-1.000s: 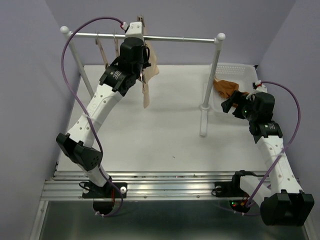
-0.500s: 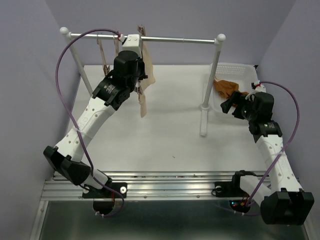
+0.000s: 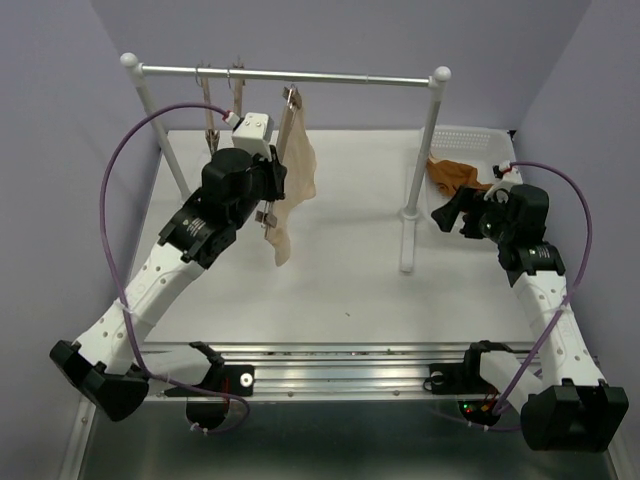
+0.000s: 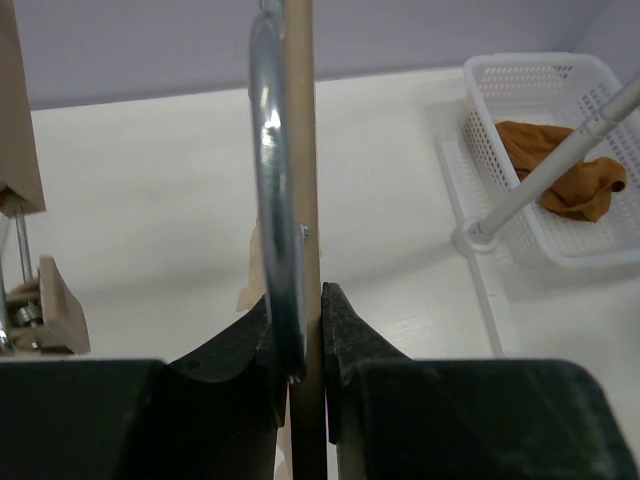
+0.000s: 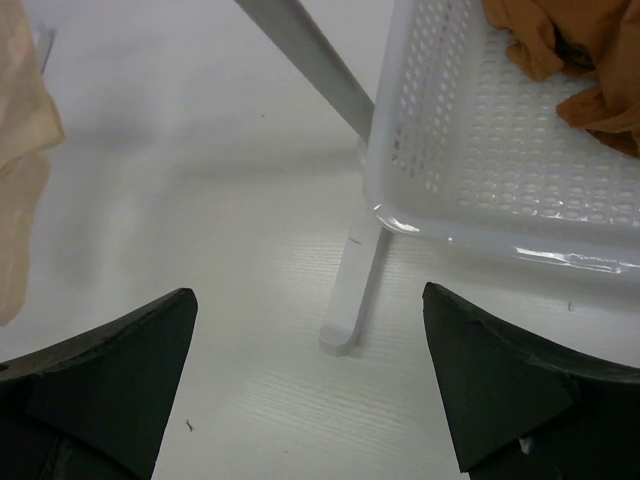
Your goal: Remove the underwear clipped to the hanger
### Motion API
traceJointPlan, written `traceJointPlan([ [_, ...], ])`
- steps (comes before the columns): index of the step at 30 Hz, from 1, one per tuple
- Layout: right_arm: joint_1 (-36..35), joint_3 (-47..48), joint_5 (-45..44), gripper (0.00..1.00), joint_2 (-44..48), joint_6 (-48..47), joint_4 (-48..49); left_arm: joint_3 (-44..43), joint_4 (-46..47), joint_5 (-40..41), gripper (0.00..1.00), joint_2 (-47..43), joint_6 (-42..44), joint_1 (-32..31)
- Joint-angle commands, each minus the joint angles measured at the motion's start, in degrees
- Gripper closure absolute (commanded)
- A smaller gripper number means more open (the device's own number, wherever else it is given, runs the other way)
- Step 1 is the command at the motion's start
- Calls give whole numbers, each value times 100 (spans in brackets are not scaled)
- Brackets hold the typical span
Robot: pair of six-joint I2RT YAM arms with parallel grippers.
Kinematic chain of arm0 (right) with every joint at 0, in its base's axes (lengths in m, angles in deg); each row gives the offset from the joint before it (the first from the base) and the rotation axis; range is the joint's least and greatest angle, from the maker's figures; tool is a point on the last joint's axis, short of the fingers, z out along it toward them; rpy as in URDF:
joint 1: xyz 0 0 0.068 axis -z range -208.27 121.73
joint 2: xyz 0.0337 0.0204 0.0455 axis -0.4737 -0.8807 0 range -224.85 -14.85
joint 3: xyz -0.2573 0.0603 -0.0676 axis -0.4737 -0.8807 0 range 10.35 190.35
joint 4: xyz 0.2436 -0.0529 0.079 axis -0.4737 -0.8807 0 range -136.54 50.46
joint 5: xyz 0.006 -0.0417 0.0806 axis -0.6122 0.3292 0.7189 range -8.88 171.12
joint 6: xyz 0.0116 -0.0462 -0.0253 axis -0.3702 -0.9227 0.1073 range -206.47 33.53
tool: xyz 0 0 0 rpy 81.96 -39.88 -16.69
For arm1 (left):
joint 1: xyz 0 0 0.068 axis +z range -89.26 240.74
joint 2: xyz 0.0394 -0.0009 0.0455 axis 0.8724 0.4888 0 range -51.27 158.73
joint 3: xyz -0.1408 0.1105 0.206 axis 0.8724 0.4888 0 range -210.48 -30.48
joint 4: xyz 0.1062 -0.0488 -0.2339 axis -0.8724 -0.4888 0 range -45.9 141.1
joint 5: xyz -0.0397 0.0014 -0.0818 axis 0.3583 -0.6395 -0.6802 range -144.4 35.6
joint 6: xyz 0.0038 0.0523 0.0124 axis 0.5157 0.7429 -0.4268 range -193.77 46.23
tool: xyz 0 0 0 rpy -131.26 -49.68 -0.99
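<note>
Two pincers logged. Left pincer [image 4: 303,318]: was clamped narrow on the hanger [image 4: 305,150], wooden bar and metal wire pinched in its grip; the bar's long axis ran straight away from the wrist. Underwear [image 3: 297,170]: hung from that hanger just beside the left pincer, above the tabletop [image 3: 350,270]. Right pincer [image 5: 305,295]: stood wide, holding nothing (the free one for pulling, I judged), with the garment well off to its left. Brands, writing: none I could read.
</note>
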Motion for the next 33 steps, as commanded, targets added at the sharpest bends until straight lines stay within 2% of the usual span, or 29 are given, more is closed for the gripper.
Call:
traceJointPlan([
  [1,33,10,985,0,196,-335,346,442,544,-424,100,-702,-212,-127],
  [5,-37,36,1838,0,293,-722,372,1074,149,-530,100,-1089,-537,-303],
  [9,-475,27,2734,0,328,-1065,434,1926,-72,-1267,100,-1563,-801,-461],
  [10,-581,36,2832,0,311,-1135,443,2111,-63,-1791,100,-1834,-810,-487],
  [14,-1633,264,2973,0,-93,-1660,294,2884,-81,-2638,100,-2582,-793,-540],
  [15,-1828,352,2999,0,-398,-1785,171,2955,-72,-3040,100,-2810,-767,-540],
  [18,-2329,860,3322,0,-944,-2242,29,3140,-116,-3534,100,-3101,-670,-558],
  [23,-2392,1345,4484,0,-1096,-2996,380,3176,-98,-3896,100,-3278,-591,-549],
  [28,-2392,1670,5003,0,-1052,-3060,522,3141,-107,-4256,100,-3278,-450,-549],
  [33,-2392,2031,5074,0,-1288,-2912,450,3079,-133,-4555,100,-3313,-266,-549],
])
